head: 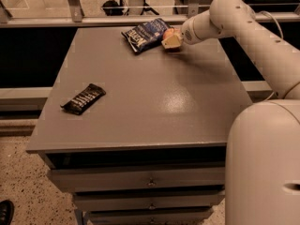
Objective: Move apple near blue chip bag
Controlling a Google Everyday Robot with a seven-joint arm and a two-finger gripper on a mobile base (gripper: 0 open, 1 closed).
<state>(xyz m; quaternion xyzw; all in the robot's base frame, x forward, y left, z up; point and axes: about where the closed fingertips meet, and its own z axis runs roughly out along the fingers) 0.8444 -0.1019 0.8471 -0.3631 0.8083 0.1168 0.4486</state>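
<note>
The blue chip bag (144, 34) lies crinkled at the far edge of the grey table (150, 107), near the back middle. The apple (167, 32) shows as a small red-orange patch right beside the bag's right end, mostly hidden by my gripper. My gripper (171, 39) reaches in from the right on the white arm (234, 18). It is opening to let go of the apple, low over the table and right next to the bag.
A narrow black-brown snack bar wrapper (83, 98) lies near the table's left edge. The robot's white body (265, 163) fills the lower right. Drawers (150, 182) sit under the tabletop. A railing (140, 18) runs behind the table.
</note>
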